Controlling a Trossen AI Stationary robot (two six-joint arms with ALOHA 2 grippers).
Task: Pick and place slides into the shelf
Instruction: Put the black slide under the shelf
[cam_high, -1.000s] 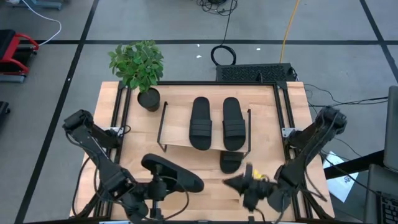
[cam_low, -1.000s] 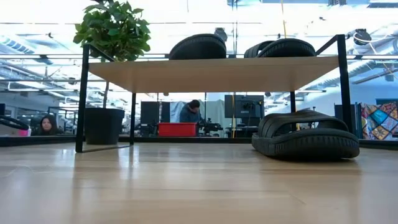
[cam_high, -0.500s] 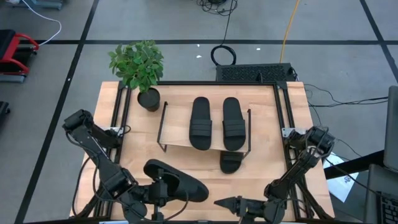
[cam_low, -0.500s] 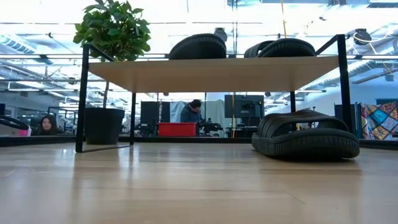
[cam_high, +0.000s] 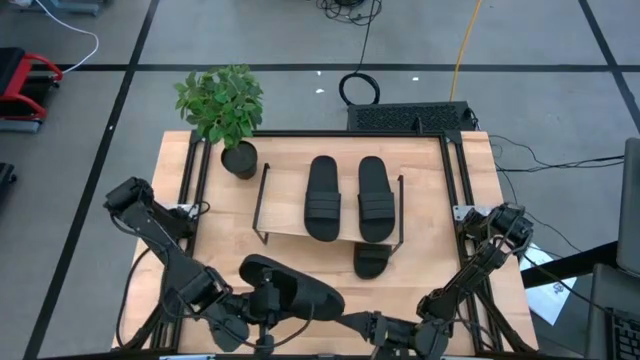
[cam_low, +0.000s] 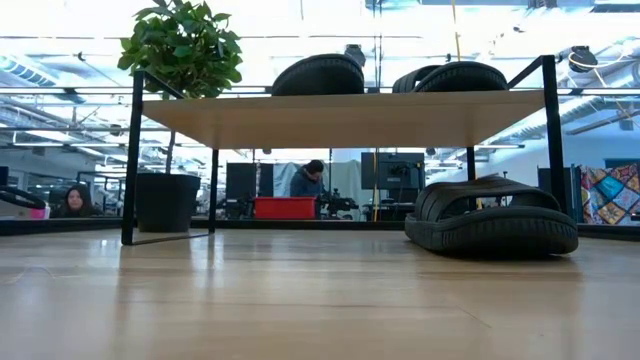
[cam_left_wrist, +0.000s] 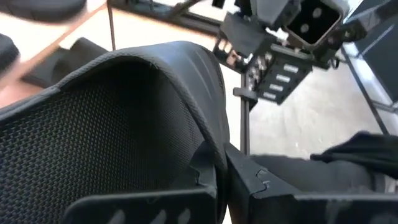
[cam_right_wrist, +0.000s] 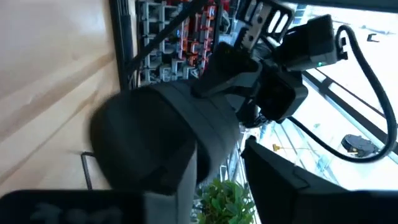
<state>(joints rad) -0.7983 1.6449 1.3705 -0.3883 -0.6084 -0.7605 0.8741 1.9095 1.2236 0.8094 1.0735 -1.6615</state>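
Two black slides (cam_high: 323, 198) (cam_high: 374, 198) lie side by side on the shelf's top board (cam_high: 285, 205). Another slide (cam_low: 490, 215) rests sole-down on the table under the shelf, its end (cam_high: 371, 262) sticking out at the near side. A further slide (cam_high: 292, 290) is over the table's near edge, with my left gripper (cam_high: 264, 304) shut on it. My right gripper (cam_high: 350, 323) is open and points toward the table's left, close to that slide's right end. My left gripper pinches the slide's side rim (cam_left_wrist: 211, 163) between its two fingers, coming at it from the near left. The slide's textured face (cam_left_wrist: 106, 137) is turned toward the wrist. It does not show in the low view. My right gripper's fingers (cam_right_wrist: 286, 180) stand beside the slide's end (cam_right_wrist: 155, 140); I cannot tell whether they touch it.
A potted plant (cam_high: 222, 105) stands at the table's far left corner, beside the shelf. The shelf's black wire legs (cam_low: 130, 160) frame the lower level, and the space to the left of the slide under it shows bare wood (cam_low: 300, 235).
My right gripper has drawn back toward the table's near edge and gone left, ending beside the held slide. My left gripper has carried the slide a little toward the right and the near edge.
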